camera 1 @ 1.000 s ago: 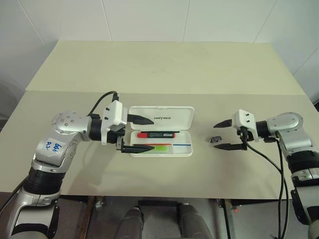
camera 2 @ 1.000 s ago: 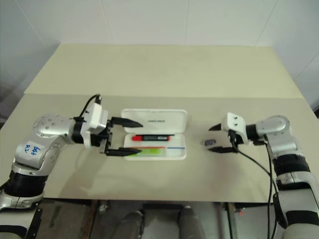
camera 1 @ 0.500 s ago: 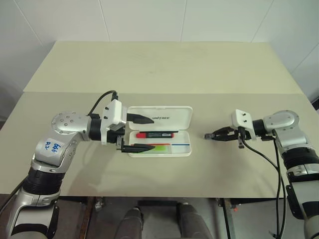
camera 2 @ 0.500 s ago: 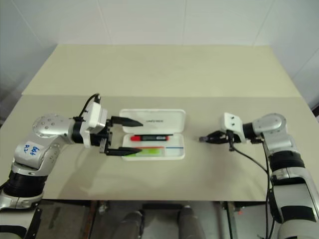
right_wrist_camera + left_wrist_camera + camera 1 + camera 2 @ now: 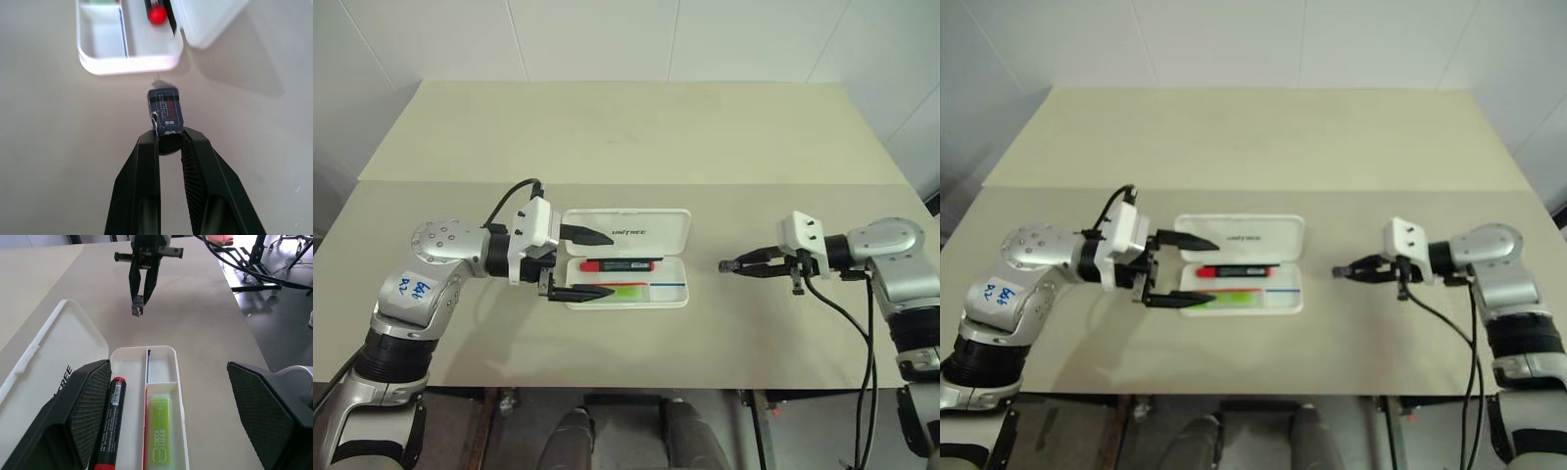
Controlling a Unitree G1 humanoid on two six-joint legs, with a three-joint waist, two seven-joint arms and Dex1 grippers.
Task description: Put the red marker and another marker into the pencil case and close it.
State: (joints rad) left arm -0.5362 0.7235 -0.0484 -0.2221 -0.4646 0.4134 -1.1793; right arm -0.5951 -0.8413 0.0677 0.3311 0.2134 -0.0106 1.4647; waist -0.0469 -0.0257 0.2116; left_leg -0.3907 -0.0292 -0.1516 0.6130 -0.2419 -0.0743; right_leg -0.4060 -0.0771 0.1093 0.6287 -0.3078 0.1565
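My right gripper (image 5: 168, 142) pinches a small dark block (image 5: 166, 112) above the table (image 5: 636, 137), while my left gripper (image 5: 582, 262), spread wide, straddles the open pencil case (image 5: 677, 291) holding red marker (image 5: 620, 264) and green highlighter (image 5: 628, 290), hovering over it.

Pale beige table (image 5: 636, 137) with a seam across it, white tiled wall (image 5: 607, 39) behind, even light
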